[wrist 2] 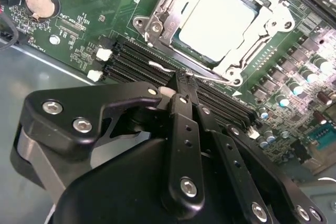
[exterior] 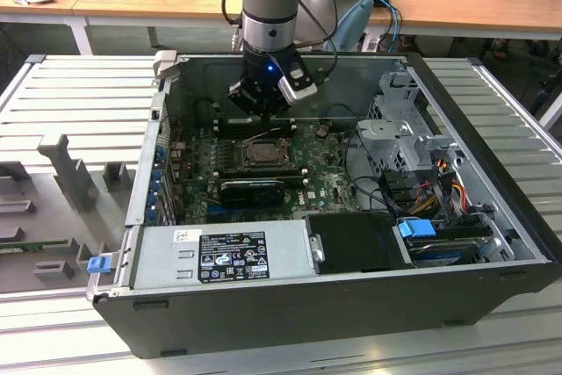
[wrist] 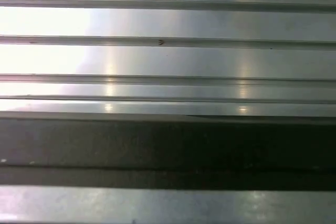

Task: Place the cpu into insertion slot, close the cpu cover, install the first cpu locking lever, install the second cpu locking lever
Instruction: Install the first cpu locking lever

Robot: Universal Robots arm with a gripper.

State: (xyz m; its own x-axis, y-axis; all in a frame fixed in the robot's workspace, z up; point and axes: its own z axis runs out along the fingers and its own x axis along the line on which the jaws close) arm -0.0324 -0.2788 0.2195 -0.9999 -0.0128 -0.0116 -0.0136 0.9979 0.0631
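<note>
The cpu [wrist 2: 220, 19], pale and silvery, lies flat in the insertion slot [exterior: 261, 152] on the green board. The grey cpu cover [wrist 2: 169, 22] is folded down around it as a frame. A thin wire locking lever [wrist 2: 212, 77] runs along the socket edge nearest my gripper. My gripper [wrist 2: 184, 80] is shut, its black fingertips together and touching that wire. In the exterior view the gripper [exterior: 261, 116] hangs just behind the socket inside the open computer case.
Black memory slots [wrist 2: 131, 59] lie between gripper and socket, and a coin battery [wrist 2: 38, 1] sits farther off. The case holds a power supply [exterior: 219, 256], a drive cage [exterior: 404, 142] and loose cables at the exterior view's right. The first wrist view faces ribbed metal sheet [wrist: 168, 56].
</note>
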